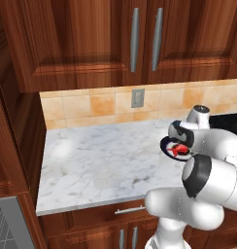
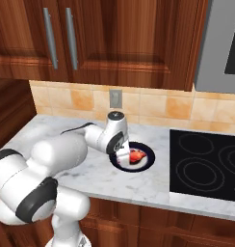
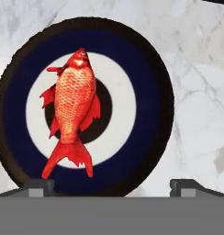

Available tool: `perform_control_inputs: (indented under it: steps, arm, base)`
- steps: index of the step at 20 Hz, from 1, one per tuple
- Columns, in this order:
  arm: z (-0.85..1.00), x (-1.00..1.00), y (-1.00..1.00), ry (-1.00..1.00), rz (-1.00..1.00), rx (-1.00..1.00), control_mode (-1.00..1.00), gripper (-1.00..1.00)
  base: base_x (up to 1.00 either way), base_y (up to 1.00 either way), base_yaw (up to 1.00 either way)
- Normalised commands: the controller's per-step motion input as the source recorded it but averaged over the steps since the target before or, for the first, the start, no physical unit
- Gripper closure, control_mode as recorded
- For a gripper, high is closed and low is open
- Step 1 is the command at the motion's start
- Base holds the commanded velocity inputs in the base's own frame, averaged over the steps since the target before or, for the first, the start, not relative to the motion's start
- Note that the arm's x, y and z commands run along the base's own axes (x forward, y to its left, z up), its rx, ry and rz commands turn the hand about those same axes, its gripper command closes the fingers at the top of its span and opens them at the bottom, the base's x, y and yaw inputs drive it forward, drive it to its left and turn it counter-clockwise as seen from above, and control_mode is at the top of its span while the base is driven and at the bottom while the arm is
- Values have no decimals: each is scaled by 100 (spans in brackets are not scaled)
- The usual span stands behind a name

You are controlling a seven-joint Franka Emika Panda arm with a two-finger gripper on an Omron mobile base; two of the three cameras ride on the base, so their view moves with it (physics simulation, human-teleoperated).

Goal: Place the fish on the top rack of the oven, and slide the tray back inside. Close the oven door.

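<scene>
The red-orange fish [image 3: 72, 108] lies in the middle of a round plate [image 3: 146, 69] with a dark rim and white ring, on the marble counter. In the hand view it lies off to the left, head toward the top. My gripper [image 3: 114, 186] hangs just above the plate's near edge, open, with nothing between its fingertips [image 3: 38, 186]. From the right base view the gripper [image 2: 123, 157] stands at the left side of the fish [image 2: 137, 156]. The fish [image 1: 178, 150] also shows past the arm in the left base view. A grey steel edge of the oven [image 1: 13, 221] shows low at the left. What looks like the rack shows inside it; the tray and door cannot be made out.
The plate [image 2: 147, 163] sits on the marble counter [image 1: 91, 165], just left of a black cooktop [image 2: 206, 164]. A wall outlet [image 2: 115, 98] is behind it. Wooden upper cabinets [image 1: 91, 39] hang overhead. A grey appliance [image 2: 220, 43] hangs over the cooktop. A wooden cabinet side [image 1: 11, 146] bounds the counter's left.
</scene>
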Motion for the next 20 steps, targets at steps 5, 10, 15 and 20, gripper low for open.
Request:
perform_control_inputs:
  steps: [5,10,15,20]
  arm:
    - [-26,45,-22,0,0,5,-100,-100]
    - [-29,46,-5,0,0,2,-100,-100]
    - [-37,34,0,0,0,0,-100,-100]
    - [-38,35,0,0,0,0,-100,-100]
  base:
    - [0,0,0]
    - [0,0,0]
    - [0,0,0]
    - [0,0,0]
